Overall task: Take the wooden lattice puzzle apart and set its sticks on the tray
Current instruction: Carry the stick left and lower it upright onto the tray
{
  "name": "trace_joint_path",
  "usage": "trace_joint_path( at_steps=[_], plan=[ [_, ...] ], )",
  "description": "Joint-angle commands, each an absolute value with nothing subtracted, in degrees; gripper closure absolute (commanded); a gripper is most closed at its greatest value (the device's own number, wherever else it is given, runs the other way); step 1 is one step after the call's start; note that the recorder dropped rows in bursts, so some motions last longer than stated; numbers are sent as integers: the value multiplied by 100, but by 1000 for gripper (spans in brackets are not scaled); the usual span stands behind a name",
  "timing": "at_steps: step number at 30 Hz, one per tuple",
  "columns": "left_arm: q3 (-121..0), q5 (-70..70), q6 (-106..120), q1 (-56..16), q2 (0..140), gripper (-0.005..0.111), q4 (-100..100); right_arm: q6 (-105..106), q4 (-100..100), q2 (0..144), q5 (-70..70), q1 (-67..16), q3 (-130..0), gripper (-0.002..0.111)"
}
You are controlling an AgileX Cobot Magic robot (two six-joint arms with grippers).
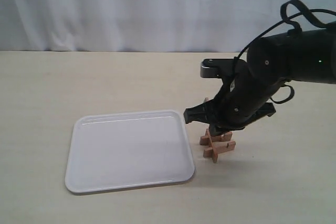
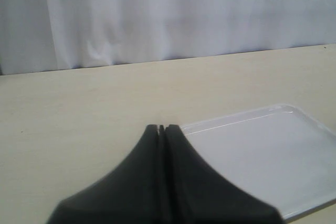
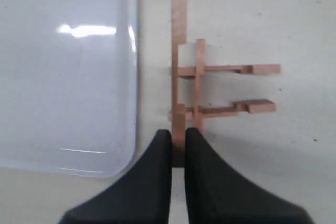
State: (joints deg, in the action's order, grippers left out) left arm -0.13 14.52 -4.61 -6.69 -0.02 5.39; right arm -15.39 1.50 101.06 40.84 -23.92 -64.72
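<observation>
On the pale table (image 1: 79, 82), in the exterior view, the tray (image 1: 128, 150) lies flat at left of centre with a white curtain (image 1: 131, 9) behind. Just beside the tray's right edge sits the wooden lattice puzzle (image 1: 216, 145), resting on the table and not on the tray. The right gripper (image 1: 214, 130) reaches in from the right, held up above the puzzle; from here its fingertips are hidden by its own black body.

In the left wrist view, the left gripper (image 2: 161, 128) has its fingers pressed together with nothing between them, above bare table. A corner of the tray (image 2: 262, 150) shows beside it.

In the right wrist view, the right gripper (image 3: 178, 142) pinches the near end of the outer stick (image 3: 179, 35) — the one closest to the tray (image 3: 68, 87), running along its rim with a narrow strip of table between. This stick reaches well past the rest of the puzzle (image 3: 210, 90), where a shorter-looking stick lies parallel to it and two more cross both. Whether the gripped stick is still locked into the crossing pair cannot be told.
</observation>
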Motion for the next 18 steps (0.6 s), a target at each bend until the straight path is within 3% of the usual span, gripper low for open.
trace_joint_path(
  at_steps=[1,18],
  plan=[
    [0,1380,-479,-664,0,107,535,-1433,172,10398,4039,-2843,-6977,104],
    [0,1380,-479,-664,0,107,535,-1433,-79,12109,5377,-3684,-9393,104]
  ],
)
